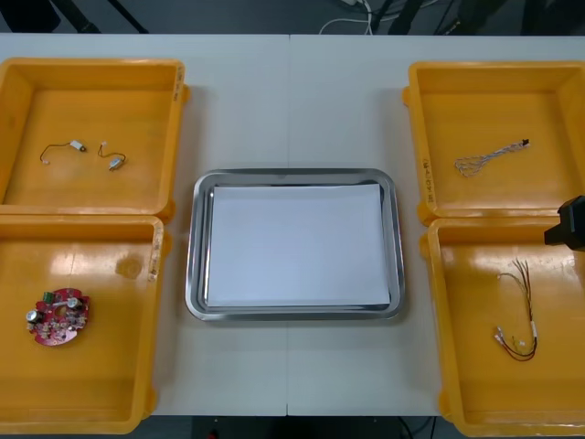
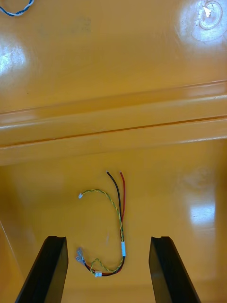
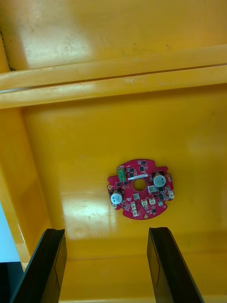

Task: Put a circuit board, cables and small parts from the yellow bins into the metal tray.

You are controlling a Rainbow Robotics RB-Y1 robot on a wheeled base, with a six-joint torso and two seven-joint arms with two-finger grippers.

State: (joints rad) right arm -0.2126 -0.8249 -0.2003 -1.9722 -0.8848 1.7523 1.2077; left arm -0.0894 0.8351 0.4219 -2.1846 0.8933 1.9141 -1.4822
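In the left near yellow bin point(image 1: 105, 384) lies a round red circuit board point(image 1: 58, 316). The left wrist view has that board point(image 3: 140, 188) flat on the bin floor, just beyond my left gripper point(image 3: 106, 267), which is open and holds nothing. A red and yellow cable point(image 1: 521, 315) rests in the right near yellow bin point(image 1: 475, 384). My right gripper point(image 2: 106, 270) hangs open over this cable point(image 2: 116, 222), whose lower loop lies between the fingers. A black part of my right arm point(image 1: 569, 224) shows at that bin's far rim. The metal tray point(image 1: 196, 265) is white inside.
Two small metal parts point(image 1: 78, 146) point(image 1: 115, 162) with thin wires lie in the left far bin point(image 1: 91, 91). A twisted blue and white cable point(image 1: 489, 157) lies in the right far bin point(image 1: 494, 96); its end point(image 2: 16, 9) shows beyond the bin walls.
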